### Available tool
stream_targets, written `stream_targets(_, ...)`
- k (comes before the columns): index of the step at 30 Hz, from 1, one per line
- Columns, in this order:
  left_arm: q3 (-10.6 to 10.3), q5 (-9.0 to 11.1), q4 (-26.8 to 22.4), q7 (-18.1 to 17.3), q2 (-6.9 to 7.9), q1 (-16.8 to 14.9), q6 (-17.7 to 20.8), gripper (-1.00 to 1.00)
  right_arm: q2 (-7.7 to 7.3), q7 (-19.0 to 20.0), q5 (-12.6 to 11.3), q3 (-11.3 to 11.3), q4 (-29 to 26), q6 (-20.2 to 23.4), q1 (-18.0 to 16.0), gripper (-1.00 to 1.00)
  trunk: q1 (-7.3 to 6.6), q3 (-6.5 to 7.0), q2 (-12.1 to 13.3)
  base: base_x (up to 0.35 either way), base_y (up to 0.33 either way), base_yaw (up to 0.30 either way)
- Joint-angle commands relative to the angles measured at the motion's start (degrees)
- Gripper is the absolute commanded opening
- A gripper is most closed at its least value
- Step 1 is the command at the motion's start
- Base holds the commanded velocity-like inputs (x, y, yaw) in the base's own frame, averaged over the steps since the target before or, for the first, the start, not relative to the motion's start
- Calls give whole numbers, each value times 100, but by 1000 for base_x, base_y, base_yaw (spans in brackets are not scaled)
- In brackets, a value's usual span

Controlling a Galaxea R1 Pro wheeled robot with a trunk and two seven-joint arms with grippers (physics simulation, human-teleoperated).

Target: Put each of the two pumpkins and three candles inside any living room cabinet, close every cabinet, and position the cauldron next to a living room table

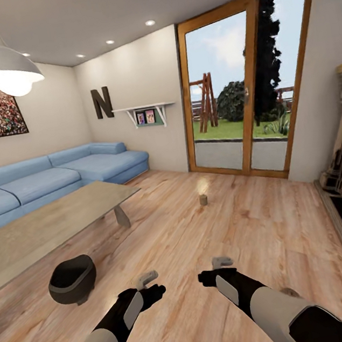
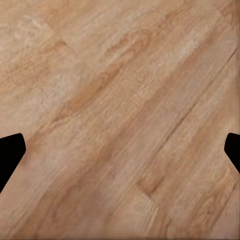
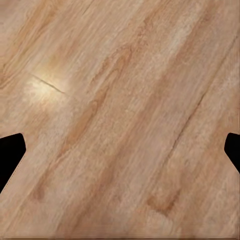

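standing well ahead of both wide, empty hands, left hand and right hand, a candle waits on the floor: likely light, stiff, waxy-slick; best pinched across its sides. cauldron sits beside the desk.

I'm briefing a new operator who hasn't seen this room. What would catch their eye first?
Probably the tall wood-framed glass door straight ahead, bright with garden, and the blue corner sofa along the wall at left. Nearer, the black cauldron sits on the floor beside the long low table, and one small candle stands alone on the bare wooden floor toward the door.
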Motion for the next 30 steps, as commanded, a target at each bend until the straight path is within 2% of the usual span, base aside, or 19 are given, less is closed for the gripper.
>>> stream_targets(1,-41,60,-15,50,5,0,24,100,0,1,-54,42,-9,25,-4,100,-2,-12,-3,-51,0,-216)
stream_targets(11,-41,63,-15,45,5,0,26,100,0,78,-100,41,-11,-2,-4,100,-2,-59,-3,-10,2,-241)
stream_targets(21,-25,70,-15,44,9,0,52,100,0,85,-110,34,-11,17,-4,100,-2,-71,-3,-20,98,-273)
stream_targets(30,-24,77,-15,52,14,0,249,100,-12,85,-139,8,-7,38,-4,100,-2,-56,-3,-87,226,-287)
